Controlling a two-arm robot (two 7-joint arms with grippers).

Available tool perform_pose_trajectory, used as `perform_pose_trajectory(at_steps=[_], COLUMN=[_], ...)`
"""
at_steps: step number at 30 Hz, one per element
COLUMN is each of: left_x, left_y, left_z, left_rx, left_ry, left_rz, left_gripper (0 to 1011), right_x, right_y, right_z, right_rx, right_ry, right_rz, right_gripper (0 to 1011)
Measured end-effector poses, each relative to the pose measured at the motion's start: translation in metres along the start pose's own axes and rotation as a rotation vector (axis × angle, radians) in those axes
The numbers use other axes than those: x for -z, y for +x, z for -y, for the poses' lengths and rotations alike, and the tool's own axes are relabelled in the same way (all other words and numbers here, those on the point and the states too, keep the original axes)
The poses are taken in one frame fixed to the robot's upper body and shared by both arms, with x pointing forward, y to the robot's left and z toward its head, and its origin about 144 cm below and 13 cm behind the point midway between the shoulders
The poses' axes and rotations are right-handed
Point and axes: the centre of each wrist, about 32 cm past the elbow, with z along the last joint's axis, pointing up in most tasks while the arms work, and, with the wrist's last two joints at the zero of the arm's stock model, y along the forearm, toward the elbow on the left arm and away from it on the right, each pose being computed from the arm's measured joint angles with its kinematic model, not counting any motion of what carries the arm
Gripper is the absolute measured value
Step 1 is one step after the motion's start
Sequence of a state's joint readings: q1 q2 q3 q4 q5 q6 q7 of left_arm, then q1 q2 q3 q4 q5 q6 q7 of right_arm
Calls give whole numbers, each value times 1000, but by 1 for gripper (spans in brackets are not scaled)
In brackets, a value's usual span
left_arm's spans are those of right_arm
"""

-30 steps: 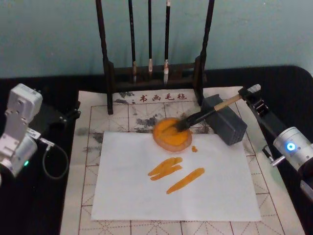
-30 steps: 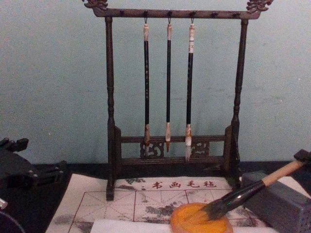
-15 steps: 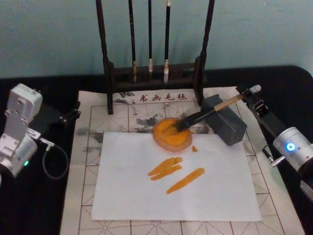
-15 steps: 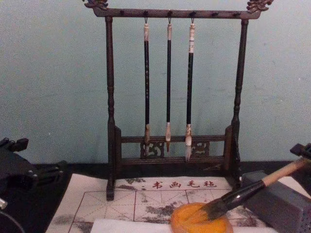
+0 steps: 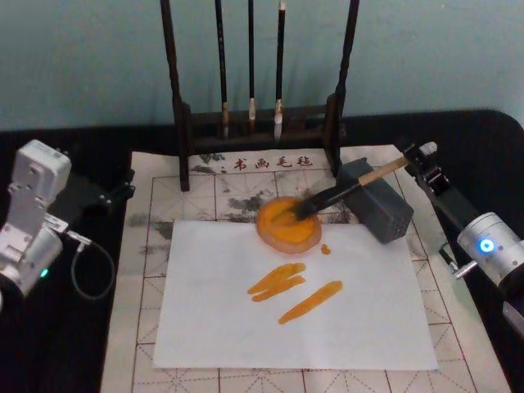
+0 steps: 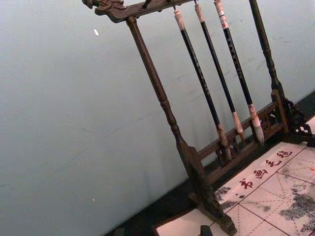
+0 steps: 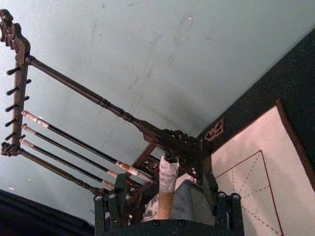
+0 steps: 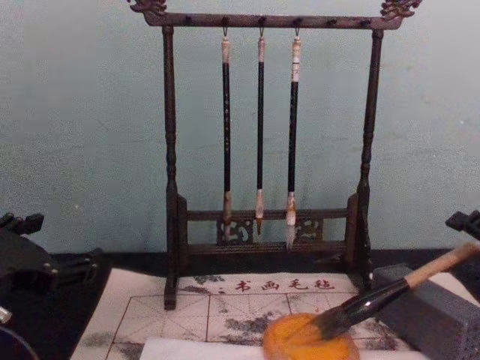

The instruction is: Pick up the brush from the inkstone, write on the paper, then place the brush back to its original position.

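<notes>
The brush (image 5: 340,191) lies slanted, its tan handle (image 8: 439,264) resting on the grey inkstone block (image 5: 378,205) and its dark bristles in a round orange dish (image 5: 286,223). My right gripper (image 5: 414,159) is at the handle's far end, open, its fingers (image 7: 114,209) standing apart on either side of the handle tip (image 7: 167,184). From the chest view one finger of this gripper (image 8: 465,223) sits just above the handle. The white paper (image 5: 229,311) carries orange strokes (image 5: 291,291). My left gripper (image 5: 110,195) is parked at the left, off the mat.
A dark wooden rack (image 5: 258,123) with three thin hanging brushes (image 8: 259,135) stands behind the dish. A cream mat with red grid lines (image 5: 147,246) lies under the paper. A black cable (image 5: 82,270) loops by the left arm.
The right gripper has let go of the brush handle and stayed around its end. The brush stays on the block and dish. The left arm has not moved.
</notes>
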State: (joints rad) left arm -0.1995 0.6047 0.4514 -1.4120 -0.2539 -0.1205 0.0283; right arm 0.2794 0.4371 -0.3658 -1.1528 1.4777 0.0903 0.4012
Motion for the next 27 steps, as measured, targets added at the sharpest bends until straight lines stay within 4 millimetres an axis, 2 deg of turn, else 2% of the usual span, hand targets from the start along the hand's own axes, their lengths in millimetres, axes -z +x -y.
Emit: perform_pose_trajectory(at_steps=[11,17,27], left_x=[0,0,0], left_y=[0,0,0], left_z=[0,0,0], left_rx=[0,0,0], left_ry=[0,0,0], left_rz=[0,0,0], left_gripper=[1001,1001,1001], right_x=[-1,-4,-11], right_y=[-1,-4,-6], right_z=[0,7,30], right_rx=[-4,-5,16], right_ry=[3,10,8], right_rz=[2,37,319], right_gripper=[1000,1000,1000])
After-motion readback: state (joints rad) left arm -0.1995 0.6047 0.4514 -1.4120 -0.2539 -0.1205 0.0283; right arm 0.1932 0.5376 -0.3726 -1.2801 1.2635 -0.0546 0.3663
